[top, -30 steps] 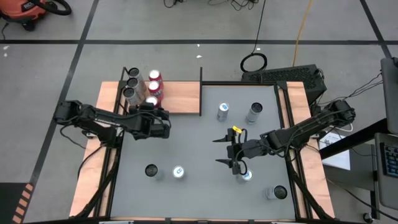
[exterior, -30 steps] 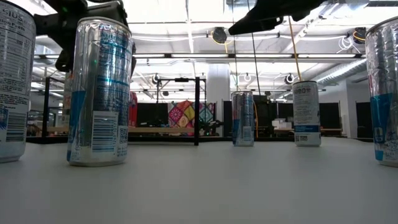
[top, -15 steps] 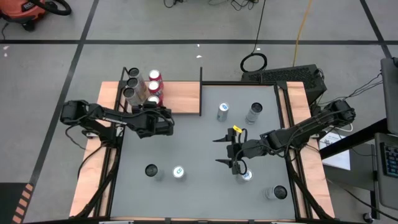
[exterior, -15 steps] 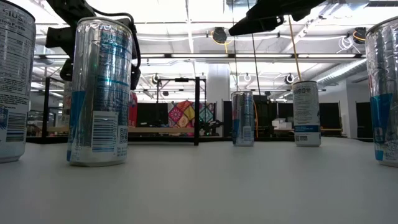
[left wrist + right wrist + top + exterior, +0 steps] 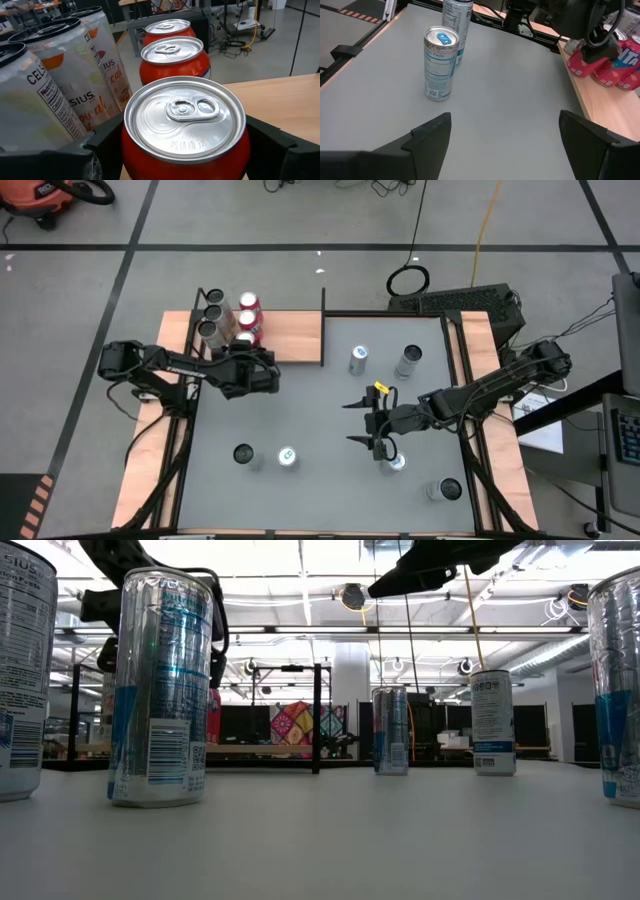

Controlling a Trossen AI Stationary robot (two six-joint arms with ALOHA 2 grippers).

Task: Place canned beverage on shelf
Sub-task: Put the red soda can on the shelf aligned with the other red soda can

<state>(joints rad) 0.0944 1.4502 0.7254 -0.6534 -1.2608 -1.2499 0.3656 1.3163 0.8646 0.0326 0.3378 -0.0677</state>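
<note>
Now | left claw [image 5: 175,150] fingers straddle red can [image 5: 184,120] on shelf [image 5: 295,335] | closed, gripping

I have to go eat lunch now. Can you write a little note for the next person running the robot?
Left gripper: at the shelf, around the front red can; gripping it.
Right gripper: open, empty, above the table.
Done: six cans stand on the shelf, three red, three pale.
Left: six silver cans on the table, not yet shelved.
</note>
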